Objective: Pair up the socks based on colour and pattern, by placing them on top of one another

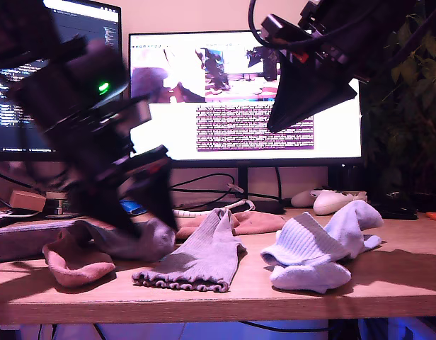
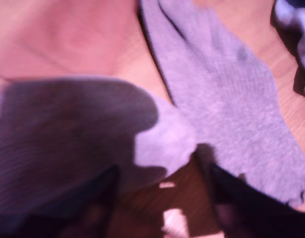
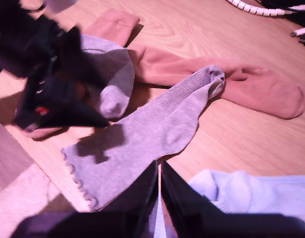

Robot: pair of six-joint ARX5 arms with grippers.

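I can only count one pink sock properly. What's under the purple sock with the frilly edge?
The far end of the frilly sock lies over a pink sock. Elsewhere I see only table beside it; anything beneath is hidden.

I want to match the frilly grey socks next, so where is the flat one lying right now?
The flat grey-lilac sock lies mid-table in the exterior view, frilly cuff toward the front edge, between the other grey-lilac sock and the pale blue socks.

Motion blur smears my first gripper [image 1: 144, 205], hiding its fingertips; it covers the grey-lilac sock [image 1: 129, 241] lying at nine o'clock of the flat one.
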